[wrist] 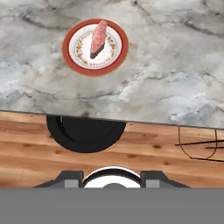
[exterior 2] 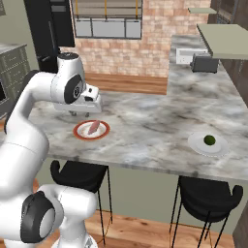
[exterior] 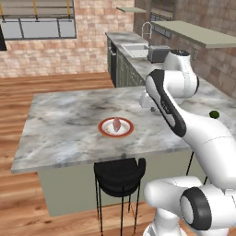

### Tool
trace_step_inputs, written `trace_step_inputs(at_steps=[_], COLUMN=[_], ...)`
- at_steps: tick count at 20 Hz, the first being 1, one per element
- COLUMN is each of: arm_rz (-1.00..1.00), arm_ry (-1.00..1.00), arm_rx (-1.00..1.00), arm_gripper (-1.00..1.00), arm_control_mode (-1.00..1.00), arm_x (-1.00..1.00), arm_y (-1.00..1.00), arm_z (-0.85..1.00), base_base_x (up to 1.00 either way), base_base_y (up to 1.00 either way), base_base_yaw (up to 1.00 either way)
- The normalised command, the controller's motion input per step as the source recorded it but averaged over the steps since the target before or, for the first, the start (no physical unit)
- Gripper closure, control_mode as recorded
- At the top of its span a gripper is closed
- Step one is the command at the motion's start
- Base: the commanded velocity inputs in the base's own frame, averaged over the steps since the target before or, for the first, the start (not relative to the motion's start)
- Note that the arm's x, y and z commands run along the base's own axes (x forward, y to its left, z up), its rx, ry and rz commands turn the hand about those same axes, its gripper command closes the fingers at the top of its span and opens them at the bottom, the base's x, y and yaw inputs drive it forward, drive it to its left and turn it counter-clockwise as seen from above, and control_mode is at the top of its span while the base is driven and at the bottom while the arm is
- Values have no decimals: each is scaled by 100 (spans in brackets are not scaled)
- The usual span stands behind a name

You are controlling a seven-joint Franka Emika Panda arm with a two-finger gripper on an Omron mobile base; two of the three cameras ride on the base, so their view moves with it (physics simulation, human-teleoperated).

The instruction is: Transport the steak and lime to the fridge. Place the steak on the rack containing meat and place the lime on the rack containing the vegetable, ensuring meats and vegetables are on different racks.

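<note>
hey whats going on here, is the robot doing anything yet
Nothing is being handled. The white arm's pincer hangs above the grey marble island counter, holding nothing. The pink steak lies on its red-rimmed white plate ahead of it. The green lime sits on a plain white plate further along, untouched.

A grey marble counter (exterior: 64,133) fills the middle of the kitchen. Two black stools (exterior 2: 80,175) tuck under its near edge. A toaster (exterior 2: 204,62) and a sink (exterior: 136,49) sit beyond its far end.
</note>
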Motion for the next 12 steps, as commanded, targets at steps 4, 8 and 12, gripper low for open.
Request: trace_step_inputs(at_steps=[4,8,12], arm_rz=[3,14,9], arm_ry=[-1,-1,0], arm_rx=[0,-1,0], arm_gripper=[-100,-100,-100], arm_control_mode=[-100,-100,-100], arm_x=[-42,-86,-40], arm_y=[4,28,38], arm_z=[0,-1,-24], base_base_x=[0,0,0], base_base_y=[0,0,0], base_base_yaw=[0,0,0])
